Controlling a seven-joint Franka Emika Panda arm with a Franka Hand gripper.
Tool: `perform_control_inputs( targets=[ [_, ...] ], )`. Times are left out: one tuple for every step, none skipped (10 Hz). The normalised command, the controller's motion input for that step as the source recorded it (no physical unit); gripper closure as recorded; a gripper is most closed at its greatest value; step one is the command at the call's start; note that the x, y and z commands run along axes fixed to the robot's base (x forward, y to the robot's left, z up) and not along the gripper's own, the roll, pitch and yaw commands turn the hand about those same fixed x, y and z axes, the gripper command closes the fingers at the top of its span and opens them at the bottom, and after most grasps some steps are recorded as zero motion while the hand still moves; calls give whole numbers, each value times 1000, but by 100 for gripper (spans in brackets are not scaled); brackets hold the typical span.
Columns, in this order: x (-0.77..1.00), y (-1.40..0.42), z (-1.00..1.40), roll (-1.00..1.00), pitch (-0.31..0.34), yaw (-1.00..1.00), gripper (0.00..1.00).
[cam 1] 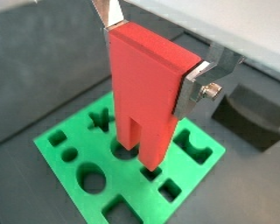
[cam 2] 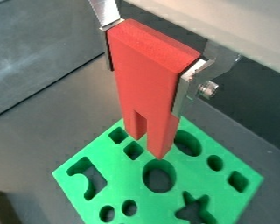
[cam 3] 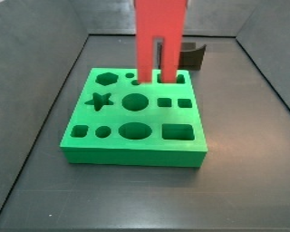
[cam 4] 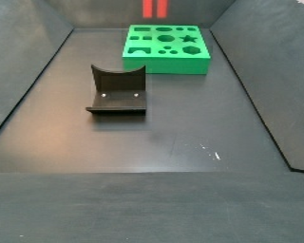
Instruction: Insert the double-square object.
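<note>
My gripper (cam 1: 152, 54) is shut on the double-square object (cam 1: 145, 87), a tall red block held upright by its solid upper part, with its two prongs pointing down. It shows the same way in both wrist views, gripper (cam 2: 150, 57) and block (cam 2: 149, 92). The green board (cam 1: 73, 149) with shaped holes lies under the prongs. In a side view the red block (cam 3: 159, 32) hangs over the back middle of the board (cam 3: 135, 154), its prong tips well above the surface; the gripper is out of frame there. Another side view shows only the prongs (cam 4: 154, 9) above the board (cam 4: 167, 59).
The dark fixture (cam 4: 117, 90) stands on the grey floor near the board; it also shows behind the board (cam 3: 196, 56) and in a wrist view (cam 1: 254, 114). Dark walls (cam 3: 263, 82) enclose the floor.
</note>
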Motion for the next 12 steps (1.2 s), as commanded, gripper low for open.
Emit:
perform_control_inputs(
  targets=[
    [1000, 91, -369, 169, 3, 0, 100],
    [1000, 0, -237, 429, 180, 0, 100],
    [940, 0, -186, 423, 227, 0, 100],
    [903, 0, -329, 327, 236, 0, 100],
    [603, 0, -217, 274, 251, -54, 100],
    [437, 9, -386, 131, 129, 0, 100],
    [577, 0, -511, 17, 40, 0, 100],
    [683, 0, -446, 0, 63, 0, 100],
    [743, 0, -329, 0, 70, 0, 100],
    [709, -103, -214, -24, 66, 0, 100],
    [451, -169, -106, -67, 0, -14, 100],
    [20, -160, -109, -20, -43, 0, 100]
  ],
)
